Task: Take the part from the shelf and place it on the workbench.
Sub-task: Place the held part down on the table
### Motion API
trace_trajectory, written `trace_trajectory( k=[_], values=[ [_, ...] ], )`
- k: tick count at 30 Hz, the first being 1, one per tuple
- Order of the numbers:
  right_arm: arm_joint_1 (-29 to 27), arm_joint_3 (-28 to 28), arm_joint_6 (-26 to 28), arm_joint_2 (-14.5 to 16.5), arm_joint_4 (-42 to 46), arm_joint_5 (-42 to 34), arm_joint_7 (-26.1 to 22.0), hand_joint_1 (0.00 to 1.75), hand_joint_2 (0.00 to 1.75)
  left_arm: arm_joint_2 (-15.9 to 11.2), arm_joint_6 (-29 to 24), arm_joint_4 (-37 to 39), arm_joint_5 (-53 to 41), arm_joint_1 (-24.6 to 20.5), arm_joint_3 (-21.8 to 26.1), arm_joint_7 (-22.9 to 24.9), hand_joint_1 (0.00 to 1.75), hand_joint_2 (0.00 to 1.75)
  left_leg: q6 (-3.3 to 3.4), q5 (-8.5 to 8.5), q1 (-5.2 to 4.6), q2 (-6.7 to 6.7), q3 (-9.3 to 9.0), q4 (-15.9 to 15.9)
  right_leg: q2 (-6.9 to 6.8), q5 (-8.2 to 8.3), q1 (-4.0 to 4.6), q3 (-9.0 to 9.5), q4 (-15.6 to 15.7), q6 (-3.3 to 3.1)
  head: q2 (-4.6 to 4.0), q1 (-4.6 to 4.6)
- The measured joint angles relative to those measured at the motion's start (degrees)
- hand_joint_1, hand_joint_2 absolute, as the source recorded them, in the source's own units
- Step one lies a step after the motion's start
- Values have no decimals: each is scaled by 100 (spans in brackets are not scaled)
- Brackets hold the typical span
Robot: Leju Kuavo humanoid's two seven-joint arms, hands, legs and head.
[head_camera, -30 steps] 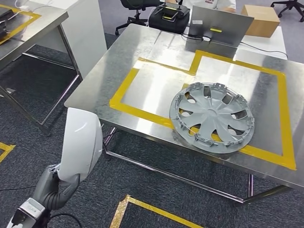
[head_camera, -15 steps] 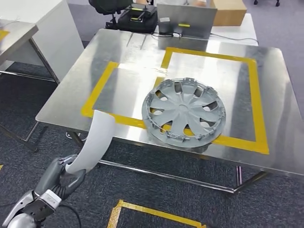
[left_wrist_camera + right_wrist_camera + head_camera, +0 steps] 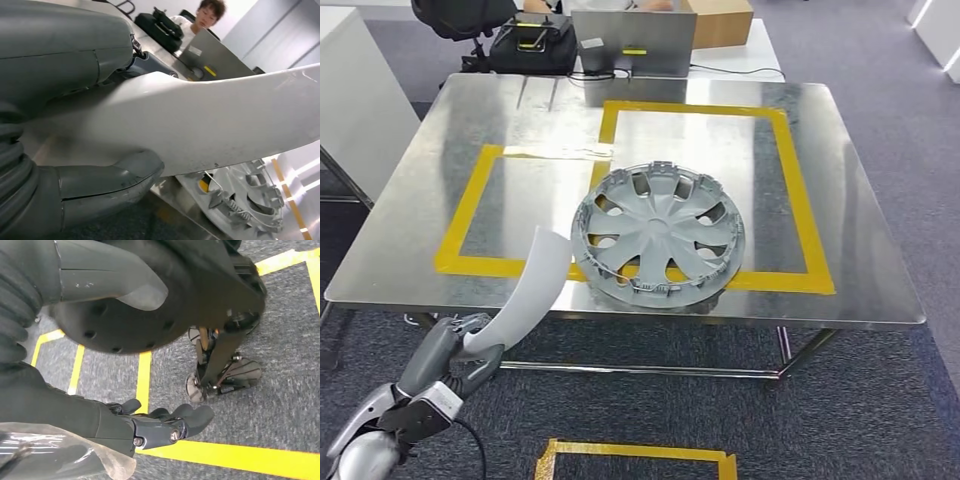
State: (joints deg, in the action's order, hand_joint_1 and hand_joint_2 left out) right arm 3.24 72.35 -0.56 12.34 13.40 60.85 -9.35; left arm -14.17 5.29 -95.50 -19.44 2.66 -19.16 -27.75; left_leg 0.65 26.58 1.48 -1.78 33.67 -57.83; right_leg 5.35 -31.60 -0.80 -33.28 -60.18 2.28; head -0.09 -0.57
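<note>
One curved white plastic panel (image 3: 533, 290) is gripped by the left hand (image 3: 448, 352) below the steel workbench (image 3: 418, 210) edge (grey wheel cover (image 3: 657, 235) right of it); right hand (image 3: 166, 425) hangs empty, fingers apart.

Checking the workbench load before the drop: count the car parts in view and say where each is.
2. A grey hubcap lies on the workbench, over the yellow tape. A white curved panel is held by the left robot hand, below the bench's near edge.
</note>
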Motion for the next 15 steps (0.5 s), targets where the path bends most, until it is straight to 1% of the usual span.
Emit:
trace_trajectory(
  k=[1, 2, 3, 4, 5, 6, 7, 8, 9, 10, 12, 13, 14, 15],
  values=[
    [14, 0, -2, -2, 0, 0, 0, 0, 175, -15, -17, 16, -50, -20, -14, 26, 175, 175, 25, 3, -1, 91, -20, 18, -224, -154, 6, -153, -292, 20, 0, -13],
    [29, 1, -7, -3, 0, -1, 0, 0, 175, -38, -38, 38, -123, -35, -28, 60, 175, 175, 44, 14, -7, 179, -27, 22, -378, -329, 6, -366, -662, 43, 0, -26],
    [39, 2, -11, -3, 0, -5, -3, 0, 175, -67, -68, 64, -228, -60, -45, 113, 175, 175, 52, 26, -12, 272, -30, 20, -450, -460, 0, -574, -1011, 63, 0, -29],
    [41, 7, -14, -3, 0, -13, -5, 0, 175, -102, -100, 97, -361, -104, -71, 186, 175, 175, 52, 40, -15, 361, -36, 17, -483, -497, -6, -718, -1232, 80, 0, -28],
    [37, 11, -16, -3, 0, -24, -8, 0, 175, -149, -132, 133, -508, -169, -104, 260, 175, 175, 45, 54, -14, 440, -44, 15, -505, -422, -10, -757, -1252, 92, 0, -30],
    [31, 16, -15, -4, 0, -37, -10, 0, 175, -202, -158, 170, -654, -252, -138, 338, 175, 175, 32, 69, -10, 509, -60, 12, -536, -247, -13, -674, -1045, 97, 0, -31],
    [28, 20, -14, -5, 0, -46, -13, 0, 175, -261, -175, 206, -781, -348, -169, 406, 175, 175, 9, 88, -7, 558, -81, 7, -585, -21, -16, -495, -671, 96, 0, -31],
    [27, 21, -11, -6, 0, -54, -20, 0, 175, -328, -184, 241, -889, -452, -197, 466, 175, 175, -21, 109, -12, 599, -99, 0, -640, 157, -13, -296, -285, 88, 0, -30],
    [25, 22, -4, -7, 0, -57, -33, 0, 175, -398, -184, 276, -992, -569, -232, 526, 175, 175, -55, 127, -21, 630, -113, -12, -672, 286, -7, -133, 20, 61, 0, -24],
    [19, 22, 4, -8, 0, -59, -51, 0, 175, -467, -184, 308, -1093, -695, -274, 587, 175, 175, -90, 136, -31, 648, -123, -20, -686, 345, 1, -34, 194, 29, 0, -22],
    [-4, 22, 23, -8, 0, -61, -107, 0, 175, -602, -193, 366, -1335, -944, -375, 758, 175, 175, -149, 131, -38, 680, -134, -21, -655, 355, 20, -9, 231, -46, 0, -18],
    [-13, 23, 32, -6, 0, -68, -135, 0, 175, -666, -215, 386, -1489, -1056, -418, 865, 175, 175, -180, 144, -25, 659, -135, -27, -645, 358, 15, -7, 234, -79, 0, -20],
    [-15, 24, 39, -2, 0, -75, -158, 0, 175, -732, -247, 406, -1671, -1162, -455, 984, 175, 175, -205, 192, -11, 590, -115, -81, -631, 364, 8, 0, 241, -114, 0, -16],
    [-9, 25, 47, 2, 0, -83, -170, 0, 175, -807, -282, 428, -1863, -1276, -491, 1101, 175, 175, -225, 297, -1, 495, -49, -236, -616, 371, -1, 12, 253, -152, 0, -11]
  ],
)
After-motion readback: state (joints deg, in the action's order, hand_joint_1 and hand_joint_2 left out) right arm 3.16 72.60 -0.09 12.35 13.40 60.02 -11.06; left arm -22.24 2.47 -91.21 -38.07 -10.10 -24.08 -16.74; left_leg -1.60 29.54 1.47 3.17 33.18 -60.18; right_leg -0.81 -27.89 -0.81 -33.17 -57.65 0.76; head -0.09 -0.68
